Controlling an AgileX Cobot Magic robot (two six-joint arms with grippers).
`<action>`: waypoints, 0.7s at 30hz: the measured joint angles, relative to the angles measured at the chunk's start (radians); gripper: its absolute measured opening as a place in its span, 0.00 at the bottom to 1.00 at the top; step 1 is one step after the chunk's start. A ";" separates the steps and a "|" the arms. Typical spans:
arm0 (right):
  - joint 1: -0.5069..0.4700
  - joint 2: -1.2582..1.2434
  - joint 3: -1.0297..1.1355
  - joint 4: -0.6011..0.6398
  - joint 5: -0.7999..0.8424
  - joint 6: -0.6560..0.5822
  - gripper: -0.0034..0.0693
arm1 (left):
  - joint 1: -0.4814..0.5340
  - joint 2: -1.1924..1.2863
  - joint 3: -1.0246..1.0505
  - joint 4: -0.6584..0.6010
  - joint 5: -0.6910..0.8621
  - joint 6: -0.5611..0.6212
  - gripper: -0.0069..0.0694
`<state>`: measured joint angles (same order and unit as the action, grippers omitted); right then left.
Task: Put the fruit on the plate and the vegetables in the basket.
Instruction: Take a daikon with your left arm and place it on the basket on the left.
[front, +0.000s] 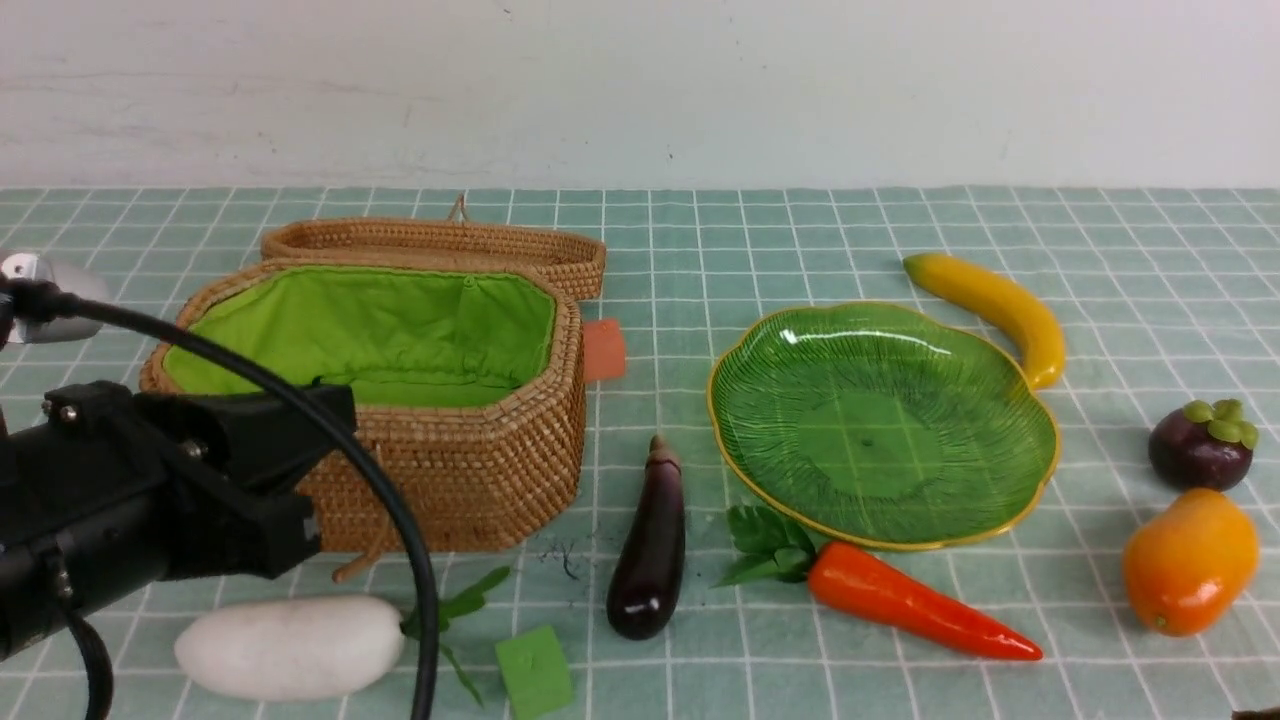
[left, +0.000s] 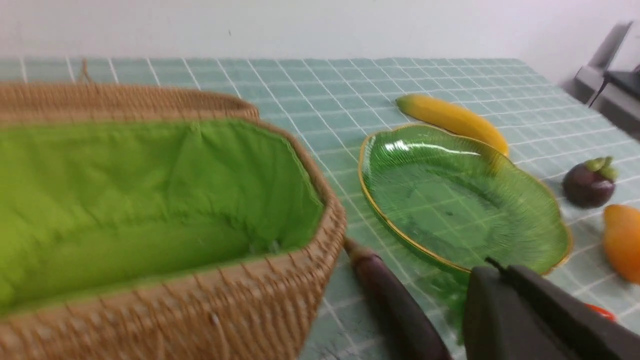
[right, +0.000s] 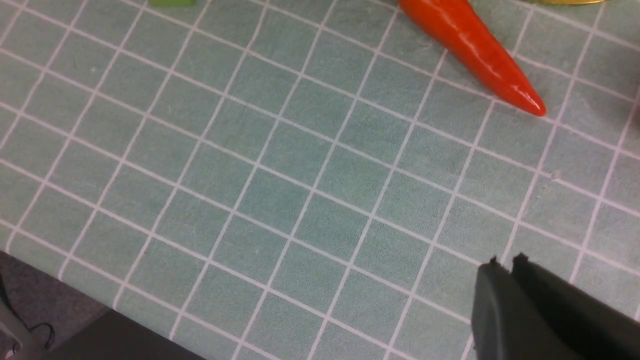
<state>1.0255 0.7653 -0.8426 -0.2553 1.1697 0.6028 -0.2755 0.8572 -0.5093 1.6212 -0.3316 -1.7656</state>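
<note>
Left gripper (left: 495, 267): fingers pressed together, empty, left of the plate (front: 880, 420). Its black cable (front: 400, 540) crosses the front of the basket (front: 470, 460).

Basket: left of plate, lid tipped back, lime lining showing.

White radish (front: 290, 647) and green cube (front: 534, 672): front-left of plate, on the cloth.

Glossy purple eggplant (front: 650, 550): just left of plate. Carrot (front: 910, 600): along its near rim.

Yellow banana (front: 1000, 305): at the far-right rim.

Mangosteen (front: 1200, 450) and orange fruit (front: 1190, 560): right of plate.

Right gripper (right: 505, 265): fingers together, empty, over the cloth on the plate's near side.

Low, wide front view — close wrist views, left on basket (front: 470, 470), right on carrot (front: 915, 600).
</note>
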 joint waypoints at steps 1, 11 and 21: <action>0.000 0.000 0.000 0.000 0.000 0.000 0.10 | 0.000 0.001 0.000 -0.022 0.000 0.027 0.07; 0.000 0.000 -0.001 -0.004 0.001 0.000 0.11 | 0.000 0.068 -0.029 -1.198 0.696 1.556 0.07; 0.000 0.001 -0.002 -0.005 0.002 -0.002 0.13 | 0.000 0.110 -0.215 -1.790 1.188 2.332 0.07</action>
<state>1.0255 0.7662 -0.8444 -0.2598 1.1717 0.6007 -0.2755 0.9677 -0.7247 -0.1688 0.8566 0.5663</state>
